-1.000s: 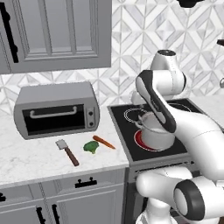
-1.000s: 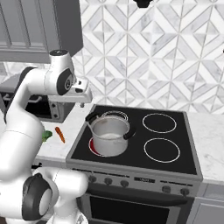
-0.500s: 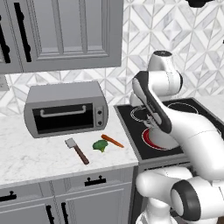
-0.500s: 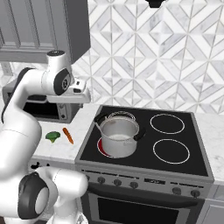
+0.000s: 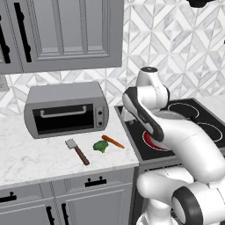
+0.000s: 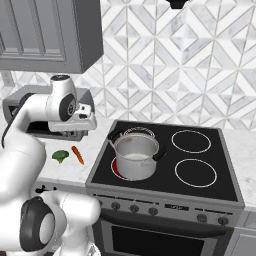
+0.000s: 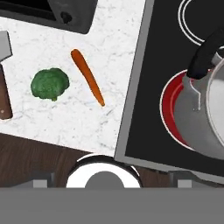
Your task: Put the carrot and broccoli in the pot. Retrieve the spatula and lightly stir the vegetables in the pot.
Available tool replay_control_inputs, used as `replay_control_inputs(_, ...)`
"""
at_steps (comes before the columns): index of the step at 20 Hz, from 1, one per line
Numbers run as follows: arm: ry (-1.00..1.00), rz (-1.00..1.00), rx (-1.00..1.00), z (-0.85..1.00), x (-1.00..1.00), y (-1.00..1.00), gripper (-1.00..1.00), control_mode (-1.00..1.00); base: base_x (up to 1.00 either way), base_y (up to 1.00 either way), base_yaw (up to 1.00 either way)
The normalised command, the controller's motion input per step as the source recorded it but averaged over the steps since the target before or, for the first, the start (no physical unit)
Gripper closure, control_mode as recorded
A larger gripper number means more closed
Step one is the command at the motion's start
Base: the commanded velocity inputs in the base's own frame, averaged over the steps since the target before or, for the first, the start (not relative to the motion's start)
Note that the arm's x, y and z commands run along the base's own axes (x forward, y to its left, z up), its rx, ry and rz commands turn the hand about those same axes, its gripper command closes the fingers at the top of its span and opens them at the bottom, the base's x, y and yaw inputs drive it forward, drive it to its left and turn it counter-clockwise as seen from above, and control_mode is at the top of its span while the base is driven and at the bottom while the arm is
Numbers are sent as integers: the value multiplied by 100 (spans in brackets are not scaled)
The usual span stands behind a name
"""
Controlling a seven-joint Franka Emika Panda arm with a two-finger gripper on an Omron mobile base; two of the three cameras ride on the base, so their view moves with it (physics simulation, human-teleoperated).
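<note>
Step in hand, judged: reach for carrot (image 7: 87, 77), first of two vegetables. Carrot lies flat on counter (image 5: 26, 149), just right of broccoli (image 7: 50, 83), apart from it; spatula (image 5: 77, 151) left of broccoli.

Gripper fingers not discernible in pictures; taken as spread wide, nothing held.

Advice: descend over carrot's middle, jaws across its thin width, clear of broccoli.

Right base view shows pot (image 6: 135, 155) whole, on near-left burner, empty. Left base view has arm hiding pot, but shows spatula whole and toaster oven (image 5: 66, 110). Hand view shows spatula in part.
</note>
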Motion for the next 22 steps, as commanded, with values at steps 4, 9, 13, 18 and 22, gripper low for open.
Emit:
replay_control_inputs(4, 10, 25, 0, -100, 15, 40, -100, -100, 0, 0, 0)
replay_control_inputs(9, 14, 9, -3, -47, 10, 28, -100, -100, 0, 0, 0)
replay_control_inputs(13, 13, 11, -2, -60, 43, 19, -100, -100, 0, 0, 0)
replay_control_inputs(18, 2, 11, 0, -72, 52, 10, -100, -100, 0, 0, 0)
replay_control_inputs(22, 4, 5, 0, -39, 43, 0, -100, -100, 0, 0, 0)
